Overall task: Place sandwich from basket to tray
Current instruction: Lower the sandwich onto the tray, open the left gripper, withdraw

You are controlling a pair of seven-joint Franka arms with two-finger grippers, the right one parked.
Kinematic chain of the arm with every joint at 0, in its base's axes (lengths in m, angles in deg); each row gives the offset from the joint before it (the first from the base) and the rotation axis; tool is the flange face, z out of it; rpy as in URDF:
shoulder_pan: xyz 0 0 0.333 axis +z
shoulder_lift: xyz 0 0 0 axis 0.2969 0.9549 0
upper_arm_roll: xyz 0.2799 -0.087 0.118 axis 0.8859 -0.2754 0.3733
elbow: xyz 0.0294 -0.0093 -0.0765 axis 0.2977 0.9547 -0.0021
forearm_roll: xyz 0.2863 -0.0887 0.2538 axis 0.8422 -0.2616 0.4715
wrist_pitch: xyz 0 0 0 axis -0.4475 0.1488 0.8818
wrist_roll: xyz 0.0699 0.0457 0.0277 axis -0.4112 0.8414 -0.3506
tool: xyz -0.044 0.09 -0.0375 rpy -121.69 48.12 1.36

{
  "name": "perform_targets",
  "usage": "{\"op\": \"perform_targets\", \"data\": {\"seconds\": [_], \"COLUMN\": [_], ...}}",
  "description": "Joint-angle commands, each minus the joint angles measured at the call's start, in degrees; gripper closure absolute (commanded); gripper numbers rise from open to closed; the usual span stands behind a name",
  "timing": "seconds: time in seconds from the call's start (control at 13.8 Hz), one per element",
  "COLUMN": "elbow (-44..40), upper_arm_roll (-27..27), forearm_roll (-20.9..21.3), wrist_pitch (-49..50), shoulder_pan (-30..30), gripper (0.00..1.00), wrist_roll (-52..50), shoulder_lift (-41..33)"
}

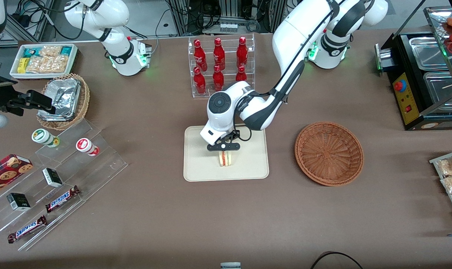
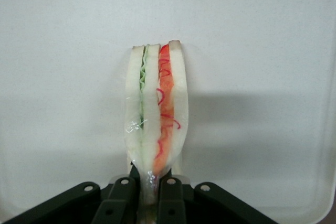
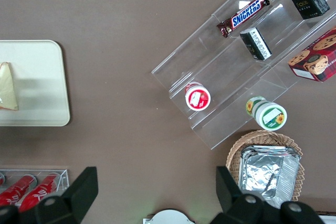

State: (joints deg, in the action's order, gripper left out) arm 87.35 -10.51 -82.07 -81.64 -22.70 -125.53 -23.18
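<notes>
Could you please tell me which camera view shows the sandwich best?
The left wrist view: the sandwich fills it, layers plain, pinched in the gripper over the tray. The front view shows it small; the right wrist view catches one edge.

Sandwich tip hidden between the closed end effector fingers, tray cut off by wrist view edges, tray's farther rim hidden under the arm in front view

My gripper, matt black plastic, hangs over the tray, pinching the sandwich in glossy clear wrap. The tray looks smooth, matt cream. Beside the tray, the basket is rough woven wicker.
</notes>
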Motion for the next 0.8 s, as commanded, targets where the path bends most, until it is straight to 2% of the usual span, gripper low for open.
{"op": "perform_targets", "data": {"seconds": [0.0, 0.36, 0.58, 0.73], "elbow": [-1.6, -1.8, -1.7, -1.6], "upper_arm_roll": [0.7, 1.0, 1.3, 1.3], "forearm_roll": [0.8, 0.2, 0.4, 0.5], "wrist_pitch": [0.0, 3.6, 12.2, 17.2], "shoulder_pan": [-0.9, -0.4, 0.8, 4.1], "gripper": [0.0, 0.0, 0.0, 0.0], "wrist_roll": [0.1, -0.4, -0.4, -0.2], "shoulder_lift": [0.9, -4.4, -11.0, -14.9]}}
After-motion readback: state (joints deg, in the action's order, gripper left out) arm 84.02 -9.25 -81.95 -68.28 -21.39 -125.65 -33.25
